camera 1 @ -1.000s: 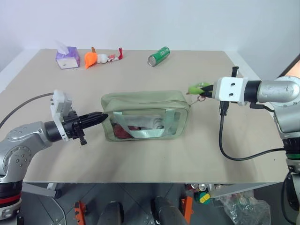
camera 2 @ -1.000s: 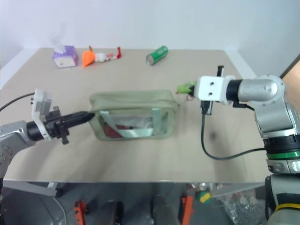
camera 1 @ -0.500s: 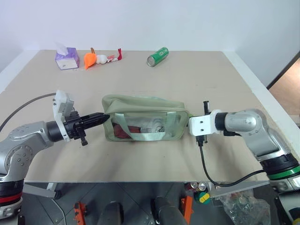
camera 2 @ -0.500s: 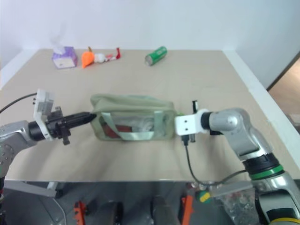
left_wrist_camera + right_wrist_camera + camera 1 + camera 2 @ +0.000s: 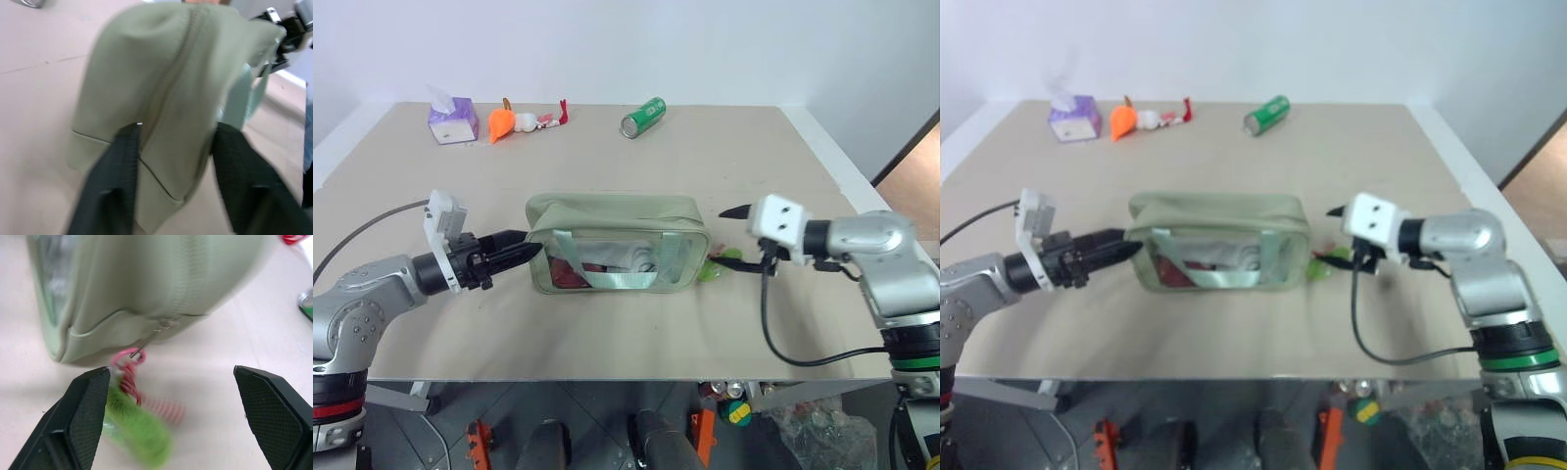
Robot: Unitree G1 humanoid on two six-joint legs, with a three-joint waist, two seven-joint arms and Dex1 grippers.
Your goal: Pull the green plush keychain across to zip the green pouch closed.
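Green pouch sits mid-table, zipper run fully across. Left gripper has its fingers spread around the pouch's end; right gripper gapes wide, holding nothing. Green plush keychain hangs off the zipper pull onto the table between its fingers.

A beige table carries the green pouch, tissue box and can.

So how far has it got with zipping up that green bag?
Nearly finished, it seems. The green pouch looks zipped along its top, and the green plush keychain lies loose on the table at its end. The right gripper is open, holding nothing, and the left gripper straddles the other end, open. What remains: drawing both arms away.
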